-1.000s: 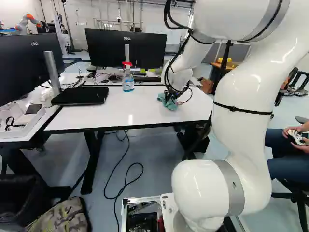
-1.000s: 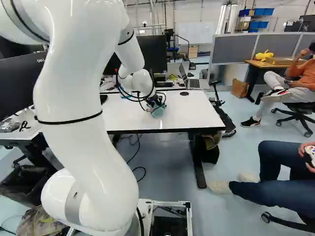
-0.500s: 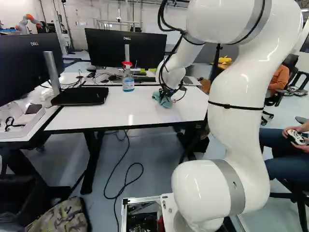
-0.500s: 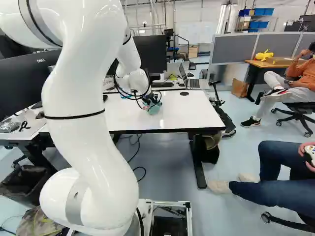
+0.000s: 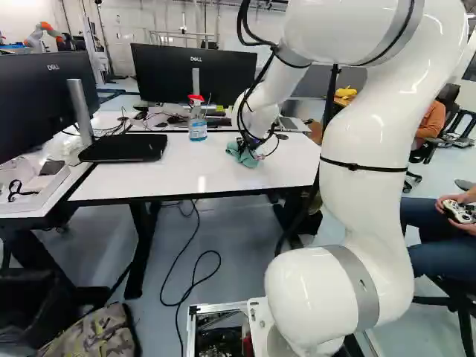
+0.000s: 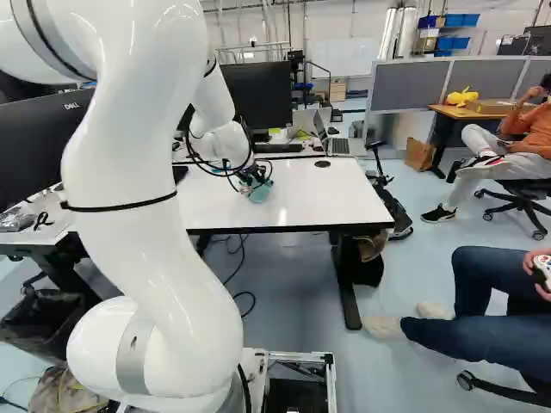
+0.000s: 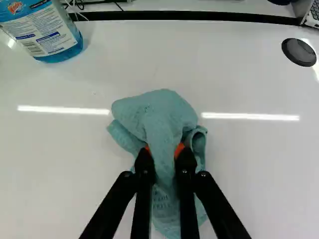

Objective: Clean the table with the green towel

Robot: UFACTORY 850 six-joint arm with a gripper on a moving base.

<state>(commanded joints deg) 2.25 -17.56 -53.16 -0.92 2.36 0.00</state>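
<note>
Work surface: the white desk (image 5: 149, 182). Wiping is judged under way, with the cloth laid on the top. No wiped trail can be made out, so finished coverage cannot be determined. Left to do, by judgement: pass over the rest of the top, work around the spray bottle (image 5: 197, 128), then release the cloth. The bottle stands upright near the far edge, well apart from the towel.

Tool: the green towel (image 7: 157, 112), bunched on the desktop, right of the bottle in the left base view. Its long axis runs roughly square to the desk's far edge; the rounded, folded bulk points to that edge and the loose tail lies back beneath the gripper (image 7: 163, 151).

Jaws: drawn narrow, orange pads pinching a ridge of towel from both sides.

Fitting: black cable grommet (image 7: 299, 52), in the desktop, apart from the towel.
</note>
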